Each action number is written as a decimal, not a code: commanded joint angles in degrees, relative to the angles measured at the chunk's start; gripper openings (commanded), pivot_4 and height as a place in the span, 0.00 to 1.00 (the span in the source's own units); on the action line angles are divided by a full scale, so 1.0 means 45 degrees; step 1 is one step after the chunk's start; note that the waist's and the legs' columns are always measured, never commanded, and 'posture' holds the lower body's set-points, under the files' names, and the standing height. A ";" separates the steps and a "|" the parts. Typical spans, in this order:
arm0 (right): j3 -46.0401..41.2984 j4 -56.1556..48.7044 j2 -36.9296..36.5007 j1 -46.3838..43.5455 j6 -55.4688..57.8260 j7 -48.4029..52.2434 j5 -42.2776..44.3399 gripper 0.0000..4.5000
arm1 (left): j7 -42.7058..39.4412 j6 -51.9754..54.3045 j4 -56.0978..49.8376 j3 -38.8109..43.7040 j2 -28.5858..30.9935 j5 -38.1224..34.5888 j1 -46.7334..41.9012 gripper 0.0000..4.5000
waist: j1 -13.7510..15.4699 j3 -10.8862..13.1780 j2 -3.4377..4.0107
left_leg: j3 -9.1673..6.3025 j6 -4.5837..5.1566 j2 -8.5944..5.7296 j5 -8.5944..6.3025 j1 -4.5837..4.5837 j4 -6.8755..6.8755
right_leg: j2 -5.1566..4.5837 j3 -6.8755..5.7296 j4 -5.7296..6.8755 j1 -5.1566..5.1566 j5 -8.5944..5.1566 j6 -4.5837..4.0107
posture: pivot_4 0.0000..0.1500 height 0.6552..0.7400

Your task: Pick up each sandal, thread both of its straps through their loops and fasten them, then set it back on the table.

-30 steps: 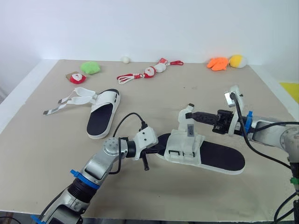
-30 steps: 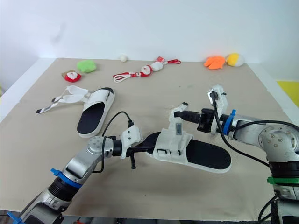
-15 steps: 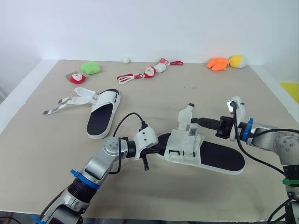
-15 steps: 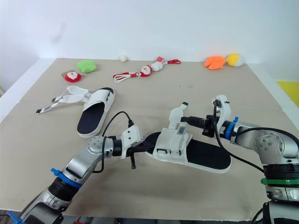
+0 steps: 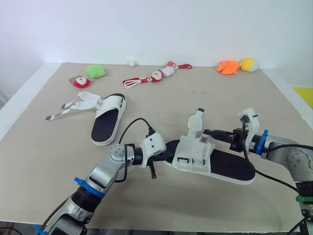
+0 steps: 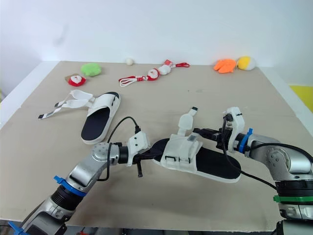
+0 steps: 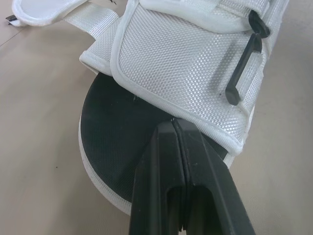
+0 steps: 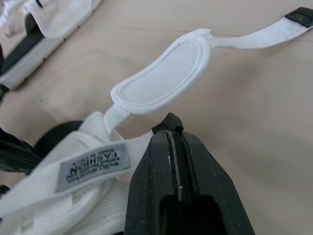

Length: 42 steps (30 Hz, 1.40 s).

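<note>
near sandal [image 5: 230, 166] lies flat on the table [image 5: 195, 95] at the front middle, black footbed up, toe toward the left arm. its white upper [image 5: 193, 154] is over the forefoot. one padded strap [image 5: 194, 123] stands up loose from the upper, its dark tip in the air, not threaded. left claw [image 7: 173, 123] is narrow, fingers pressed together with nothing seen between them; the tips sit on the black footbed right at the edge of the upper. right claw [image 8: 168, 122] is likewise pressed together, holding the dark end of the other strap, tip just beside the base of the raised strap, above a grey label [image 8: 93, 164]. second sandal [image 5: 107, 120] lies well apart toward the far left, its straps [image 5: 68, 104] splayed open on the table. along the far edge: a green toy [image 5: 94, 71], red and white toys [image 5: 156, 75], an orange toy [image 5: 228, 66].
</note>
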 commanded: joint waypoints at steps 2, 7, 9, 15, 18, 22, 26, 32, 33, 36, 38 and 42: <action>-0.0003 0.0522 0.0068 -0.0227 -0.0184 -0.0320 -0.1330 0.00 | -0.0102 0.0375 0.0893 -0.0709 0.0185 0.0518 0.0395 0.00 | -0.0001 -0.0001 -0.0001 | -0.0002 0.0000 0.0000 0.0000 0.0001 0.0005 | 0.0000 -0.0003 0.0000 0.0002 0.0001 0.0000 | 1.00 1.00; -0.0403 0.1549 0.0655 -0.1133 0.0194 -0.0557 -0.1459 0.36 | -0.0092 0.0346 0.0942 -0.0679 0.0201 0.0514 0.0348 0.00 | -0.0044 0.0000 0.0003 | 0.0005 0.0000 0.0001 0.0000 0.0004 0.0024 | -0.0002 0.0003 0.0000 0.0008 0.0007 -0.0007 | 1.00 1.00; -0.0465 0.1807 0.0795 -0.1494 0.0411 -0.0517 -0.1549 0.51 | -0.0088 0.0348 0.0943 -0.0654 0.0213 0.0512 0.0337 0.00 | -0.0045 0.0003 0.0019 | 0.0011 0.0000 0.0006 0.0000 0.0005 0.0021 | 0.0001 0.0005 0.0000 0.0001 0.0008 -0.0008 | 1.00 1.00; -0.1965 0.3430 0.1977 -0.3358 0.2424 -0.1801 -0.0831 0.99 | -0.0052 0.0353 0.0945 -0.0623 0.0219 0.0508 0.0328 0.00 | -0.0059 0.0005 0.0020 | 0.0009 0.0000 0.0003 0.0000 0.0004 0.0022 | 0.0002 0.0008 0.0000 0.0004 0.0014 -0.0004 | 1.00 1.00; -0.3340 0.4765 0.2934 -0.4769 0.3616 -0.3238 -0.0358 0.99 | -0.0054 0.0357 0.0951 -0.0621 0.0226 0.0511 0.0324 0.00 | -0.0066 0.0006 0.0022 | 0.0010 0.0001 0.0004 0.0001 0.0004 0.0022 | 0.0002 0.0009 0.0001 0.0001 0.0024 -0.0010 | 1.00 1.00; -0.4465 0.5785 0.3905 -0.5872 0.4532 -0.4678 -0.0223 0.99 | -0.0038 0.0373 0.0941 -0.0638 0.0218 0.0525 0.0316 0.00 | -0.0064 0.0005 0.0023 | 0.0007 0.0003 0.0002 0.0002 0.0002 0.0021 | 0.0004 0.0009 0.0001 0.0001 0.0025 -0.0011 | 1.00 1.00; -0.5059 0.6142 0.4683 -0.6277 0.4835 -0.5463 -0.0272 0.99 | -0.0020 0.0381 0.0920 -0.0642 0.0208 0.0533 0.0334 0.00 | -0.0062 0.0004 0.0026 | 0.0004 0.0003 0.0001 0.0002 -0.0002 0.0012 | 0.0004 0.0008 0.0001 0.0000 0.0041 0.0019 | 1.00 1.00; -0.5357 0.6617 0.5485 -0.6579 0.4747 -0.6026 -0.0344 0.99 | -0.0031 0.0398 0.0897 -0.0660 0.0215 0.0537 0.0340 0.00 | -0.0070 0.0002 0.0030 | 0.0006 0.0004 0.0001 0.0003 -0.0004 0.0010 | 0.0005 0.0008 0.0001 -0.0006 0.0045 0.0029 | 1.00 1.00; -0.5342 0.6744 0.5589 -0.6638 0.4596 -0.6088 -0.0410 0.99 | -0.0022 0.0411 0.0879 -0.0662 0.0215 0.0536 0.0346 0.00 | -0.0071 0.0003 0.0030 | 0.0005 0.0005 0.0001 0.0004 -0.0003 0.0010 | 0.0005 0.0008 0.0001 -0.0006 0.0044 0.0027 | 1.00 1.00; -0.5426 0.7037 0.5817 -0.6787 0.4280 -0.6244 -0.0522 0.99 | 0.0000 0.0433 0.0802 -0.0674 0.0236 0.0540 0.0402 0.00 | -0.0078 0.0002 0.0032 | 0.0008 0.0006 0.0001 0.0004 -0.0003 0.0010 | 0.0005 0.0009 0.0001 -0.0007 0.0042 0.0023 | 1.00 1.00; -0.5486 0.7255 0.5921 -0.6901 0.4058 -0.6299 -0.0563 0.99 | 0.0015 0.0423 0.0791 -0.0681 0.0242 0.0550 0.0436 0.00 | -0.0079 0.0002 0.0033 | 0.0008 0.0006 0.0002 0.0004 -0.0003 0.0010 | 0.0006 0.0009 0.0001 -0.0008 0.0042 0.0023 | 1.00 1.00; -0.5528 0.7595 0.6071 -0.7069 0.3717 -0.6256 -0.0613 0.70 | 0.0048 0.0431 0.0771 -0.0685 0.0230 0.0557 0.0463 0.00 | -0.0081 0.0001 0.0033 | 0.0007 0.0006 0.0003 0.0004 -0.0003 0.0009 | 0.0008 0.0009 0.0001 -0.0008 0.0044 0.0028 | 1.00 1.00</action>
